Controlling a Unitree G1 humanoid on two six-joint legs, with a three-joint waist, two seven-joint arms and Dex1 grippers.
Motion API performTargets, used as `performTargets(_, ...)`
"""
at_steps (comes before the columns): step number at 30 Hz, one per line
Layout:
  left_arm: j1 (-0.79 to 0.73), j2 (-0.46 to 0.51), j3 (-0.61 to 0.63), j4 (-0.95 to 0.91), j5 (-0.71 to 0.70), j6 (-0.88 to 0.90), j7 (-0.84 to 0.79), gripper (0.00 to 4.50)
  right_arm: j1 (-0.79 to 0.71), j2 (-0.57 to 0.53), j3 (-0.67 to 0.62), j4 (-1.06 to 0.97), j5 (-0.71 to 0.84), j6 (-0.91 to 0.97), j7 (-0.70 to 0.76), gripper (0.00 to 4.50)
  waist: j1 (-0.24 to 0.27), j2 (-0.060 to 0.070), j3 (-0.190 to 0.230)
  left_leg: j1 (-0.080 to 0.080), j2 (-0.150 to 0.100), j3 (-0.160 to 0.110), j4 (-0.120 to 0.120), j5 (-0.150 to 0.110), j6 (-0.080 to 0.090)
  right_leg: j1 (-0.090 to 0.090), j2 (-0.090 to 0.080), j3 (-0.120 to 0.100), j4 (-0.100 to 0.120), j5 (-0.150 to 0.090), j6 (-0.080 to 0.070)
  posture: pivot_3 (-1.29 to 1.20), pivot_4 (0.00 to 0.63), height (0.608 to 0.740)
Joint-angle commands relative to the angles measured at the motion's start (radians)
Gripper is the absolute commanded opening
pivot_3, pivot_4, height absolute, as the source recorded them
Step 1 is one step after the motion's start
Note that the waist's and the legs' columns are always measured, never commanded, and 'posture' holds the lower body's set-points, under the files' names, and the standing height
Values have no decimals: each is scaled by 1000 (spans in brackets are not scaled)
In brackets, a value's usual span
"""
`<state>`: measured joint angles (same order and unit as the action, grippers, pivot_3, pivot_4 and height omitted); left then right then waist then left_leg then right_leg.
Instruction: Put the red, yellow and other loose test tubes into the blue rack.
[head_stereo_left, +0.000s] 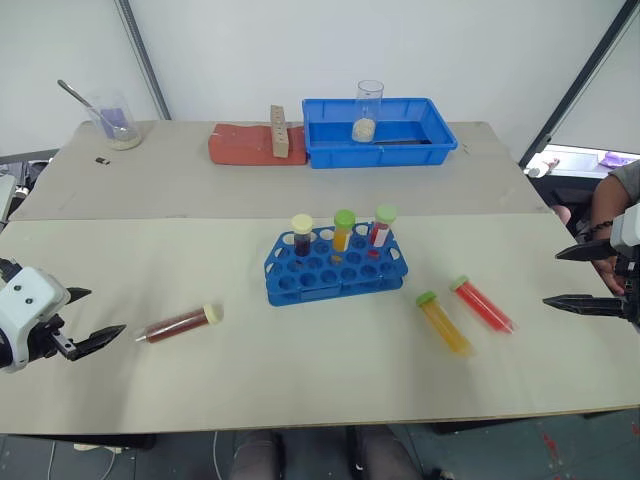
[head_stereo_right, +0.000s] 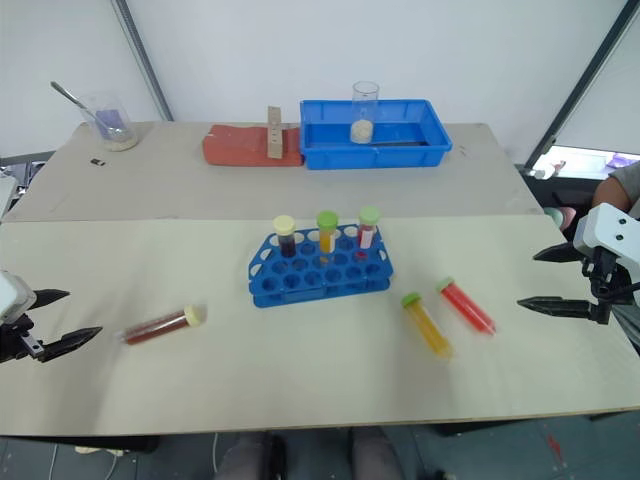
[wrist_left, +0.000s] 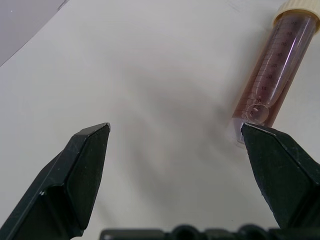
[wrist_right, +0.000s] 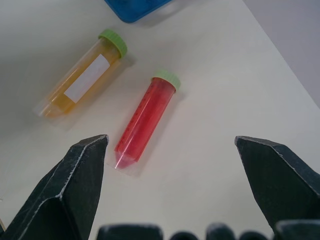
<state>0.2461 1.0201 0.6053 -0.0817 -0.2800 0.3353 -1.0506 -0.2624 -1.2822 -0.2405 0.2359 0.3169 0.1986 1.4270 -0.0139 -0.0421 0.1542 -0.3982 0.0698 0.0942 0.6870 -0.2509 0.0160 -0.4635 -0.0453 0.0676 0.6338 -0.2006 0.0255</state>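
White boxy wrist housings, left pincer (head_stereo_left: 92, 318) and right pincer (head_stereo_left: 575, 277) with black, wedge-shaped, pointed fingers

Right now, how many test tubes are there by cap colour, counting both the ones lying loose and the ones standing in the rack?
Green cap: 4
Pale yellow cap: 2
Total: 6

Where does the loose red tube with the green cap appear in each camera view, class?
Left eye view: red tube lies on the table, right of the blue rack.
Right eye view: red tube, same spot.
Left wrist view: not in it.
Right wrist view: red tube, centre.
Shared landmark: the yellow tube beside it.
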Motion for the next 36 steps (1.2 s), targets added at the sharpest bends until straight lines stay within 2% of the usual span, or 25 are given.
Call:
performTargets(1, -6, 6, 7, -8, -14, 3, -7, 4473, -15, -4, -15, -29, 9, 1, 0, 4500, 0, 0, 0, 0, 0, 0, 0, 0, 0, 0, 0, 0, 0, 0, 0, 0, 150, 705)
performTargets(15, -2, 3, 15, 1, -7, -4, -7, 4473, -25, 0, -8, -40, 10, 14, -6, 4500, 0, 0, 0, 0, 0, 0, 0, 0, 0, 0, 0, 0, 0, 0, 0, 0, 150, 705)
performTargets(29, -34, 12, 14, 1, -58, -1, -56, 4473, -11, -2, -17, -72, 26, 45, -9, 4500, 0, 0, 0, 0, 0, 0, 0, 0, 0, 0, 0, 0, 0, 0, 0, 0, 150, 705)
performTargets(33, -23, 12, -5, -56, -54, -12, -73, 4473, -11, -6, -15, -72, 34, 56, -1, 4500, 0, 0, 0, 0, 0, 0, 0, 0, 0, 0, 0, 0, 0, 0, 0, 0, 150, 705)
performTargets(36, -31, -1, -47, -169, -95, 23, -82, 4473, -11, -8, -15, -94, 43, 76, 1, 4500, 0, 0, 0, 0, 0, 0, 0, 0, 0, 0, 0, 0, 0, 0, 0, 0, 150, 705)
